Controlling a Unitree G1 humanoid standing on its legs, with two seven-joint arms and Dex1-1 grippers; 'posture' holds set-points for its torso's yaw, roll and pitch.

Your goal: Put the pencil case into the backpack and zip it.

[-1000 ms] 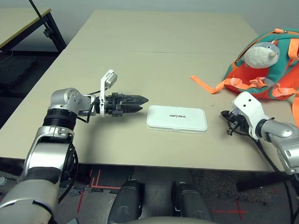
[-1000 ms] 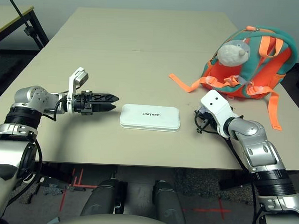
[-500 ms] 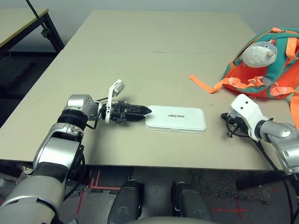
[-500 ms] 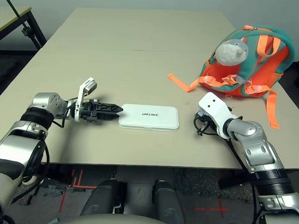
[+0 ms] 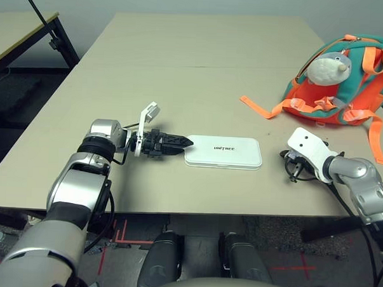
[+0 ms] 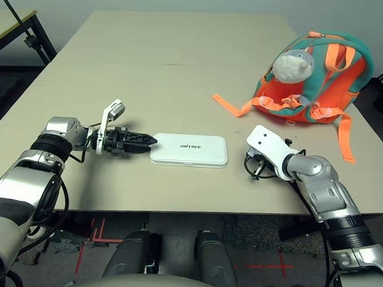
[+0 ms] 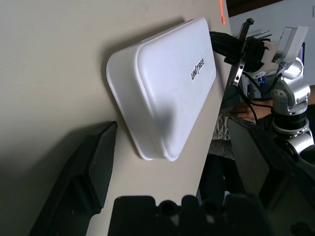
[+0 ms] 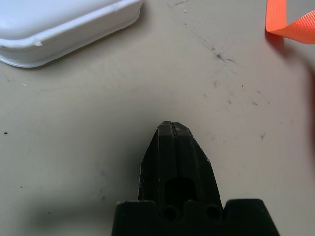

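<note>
A: Head cam: pencil case [image 5: 223, 152] is seen flat mid-tabletop [image 5: 182, 60], backpack [image 5: 339, 80] well off at the far right corner. Left tool [image 5: 179, 143] is spread wide at the case's short end.

B: Left wrist: case lies between the black fingers [image 7: 101, 162], ungripped. Right wrist: right tool [image 8: 172, 129] is clenched, nothing held.

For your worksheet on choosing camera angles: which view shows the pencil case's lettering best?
The left wrist view: the pencil case is close, its dark lettering readable, between the left gripper's open fingers. Both eye views show the whole case, lettering small. The right wrist view shows a plain edge.
</note>
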